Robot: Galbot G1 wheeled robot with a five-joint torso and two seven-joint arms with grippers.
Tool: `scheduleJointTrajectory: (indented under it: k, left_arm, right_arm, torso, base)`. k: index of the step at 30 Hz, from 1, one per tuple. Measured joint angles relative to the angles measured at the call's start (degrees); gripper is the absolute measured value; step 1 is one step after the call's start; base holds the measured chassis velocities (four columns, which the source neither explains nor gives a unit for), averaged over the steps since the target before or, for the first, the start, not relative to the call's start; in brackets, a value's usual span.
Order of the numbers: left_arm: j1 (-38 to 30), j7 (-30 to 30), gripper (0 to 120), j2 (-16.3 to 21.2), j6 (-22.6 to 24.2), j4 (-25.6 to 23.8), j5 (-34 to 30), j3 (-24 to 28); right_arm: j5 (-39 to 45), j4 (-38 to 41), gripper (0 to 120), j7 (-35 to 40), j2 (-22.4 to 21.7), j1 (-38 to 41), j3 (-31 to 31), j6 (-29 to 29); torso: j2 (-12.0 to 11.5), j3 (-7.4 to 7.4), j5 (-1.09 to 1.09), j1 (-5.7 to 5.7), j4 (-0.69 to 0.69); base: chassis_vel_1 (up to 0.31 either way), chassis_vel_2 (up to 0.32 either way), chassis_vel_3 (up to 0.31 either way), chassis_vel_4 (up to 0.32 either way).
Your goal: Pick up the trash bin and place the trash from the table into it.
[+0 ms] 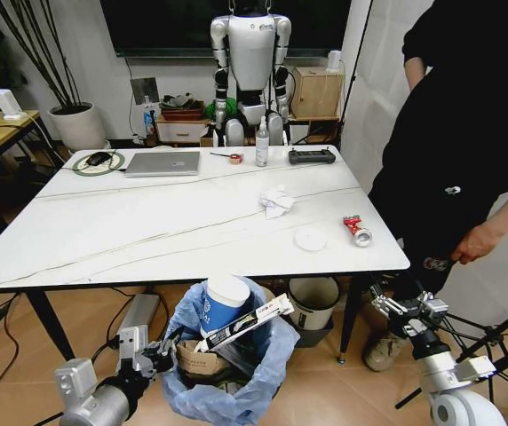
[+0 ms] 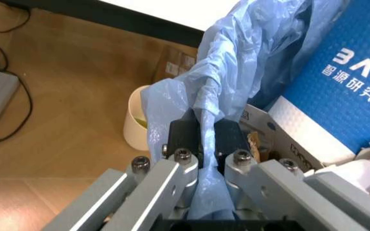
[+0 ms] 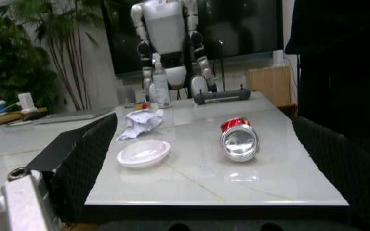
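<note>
the trash bin [image 1: 227,359] is held just below the near edge of the table [image 1: 147,231], its blue bag rim pinched between the pressed-together fingers of the left gripper [image 2: 205,139]. a blue paper cup [image 1: 224,302], a white packet [image 1: 252,322] and brown cardboard [image 1: 196,359] are seen inside it. on the table, near its right edge, a red can [image 3: 238,139] lies on its side, a white lid [image 3: 144,153] beside it and a crumpled tissue [image 3: 140,122] farther in. the right gripper [image 3: 198,159] is held spread wide, level with the table's near right corner, apart from the can.
</note>
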Motion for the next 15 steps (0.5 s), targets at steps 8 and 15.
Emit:
scheduleJointTrajectory:
  k: [8,15]
  left_arm:
    - [1.0,-0.08,0,-0.33,0.0,-0.63,0.08,-0.73]
    - [2.46,-0.17,0,-1.16,-0.01,-1.29,0.08,-2.99]
  right_arm:
    - [-0.9,7.83,100,4.89,-7.72,0.35,-3.45,-1.26]
    - [4.49,11.63,100,12.57,-20.44,9.68,-11.34,-8.29]
  torso:
    - [0.0,0.0,-0.02,0.0,0.0]
    - [0.0,0.0,-0.01,0.0,0.01]
  base:
    - [0.006,0.002,-0.005,0.0]
    - [0.0,0.0,0.0,0.0]
